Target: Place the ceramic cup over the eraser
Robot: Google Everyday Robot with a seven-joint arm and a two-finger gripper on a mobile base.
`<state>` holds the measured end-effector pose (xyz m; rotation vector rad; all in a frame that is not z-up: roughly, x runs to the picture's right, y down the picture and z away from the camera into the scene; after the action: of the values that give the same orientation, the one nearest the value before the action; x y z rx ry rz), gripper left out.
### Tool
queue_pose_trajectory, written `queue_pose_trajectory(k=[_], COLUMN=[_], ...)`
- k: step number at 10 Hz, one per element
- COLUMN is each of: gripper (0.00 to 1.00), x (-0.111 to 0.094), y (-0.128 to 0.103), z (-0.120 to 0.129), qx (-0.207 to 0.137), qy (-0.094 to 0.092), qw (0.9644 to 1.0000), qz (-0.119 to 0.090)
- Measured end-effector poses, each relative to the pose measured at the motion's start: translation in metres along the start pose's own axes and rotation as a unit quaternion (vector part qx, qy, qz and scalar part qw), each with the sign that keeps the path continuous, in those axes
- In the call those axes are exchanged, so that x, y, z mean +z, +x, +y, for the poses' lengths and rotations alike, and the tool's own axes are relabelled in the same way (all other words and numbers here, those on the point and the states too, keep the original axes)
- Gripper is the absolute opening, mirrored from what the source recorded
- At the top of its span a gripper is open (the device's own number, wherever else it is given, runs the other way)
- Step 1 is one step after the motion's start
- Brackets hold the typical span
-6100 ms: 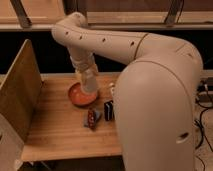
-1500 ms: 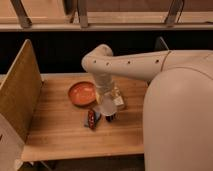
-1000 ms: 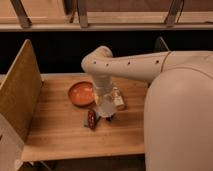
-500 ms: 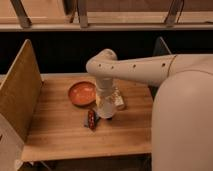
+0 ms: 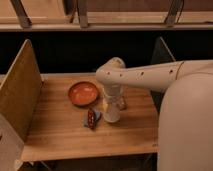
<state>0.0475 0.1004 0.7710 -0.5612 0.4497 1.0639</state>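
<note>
the wooden table (image 5: 60,135) carries all the things. the white arm (image 5: 145,77) reaches down to its middle. the orange bowl (image 5: 83,93) is left of the arm. the gripper (image 5: 112,106) is low, directly above the black box (image 5: 111,114), which stands on the table; i cannot tell its state. the red-and-blue item (image 5: 91,119) lies just left of the gripper. the eraser is not visible.

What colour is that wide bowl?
Orange bowl, camera view; the tool is lowered right of it.
</note>
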Motion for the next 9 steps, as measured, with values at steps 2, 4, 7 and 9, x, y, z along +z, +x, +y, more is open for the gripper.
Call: queue_pose_trajectory(k=[2,4,7,9], gripper=[0.0,0.14,0.43,0.63], x=[0.0033,0.0034,0.0034,0.0041], y=[-0.0006,-0.0005,-0.0004,-0.0003], z=[0.0026,0.0031,0.0033,0.0033], qx=[-0.003,-0.004,-0.004,-0.004], qy=[-0.002,-0.002,-0.002,-0.002], qw=[1.0,1.0,1.0,1.0], qz=[-0.002,-0.002,-0.002,-0.001])
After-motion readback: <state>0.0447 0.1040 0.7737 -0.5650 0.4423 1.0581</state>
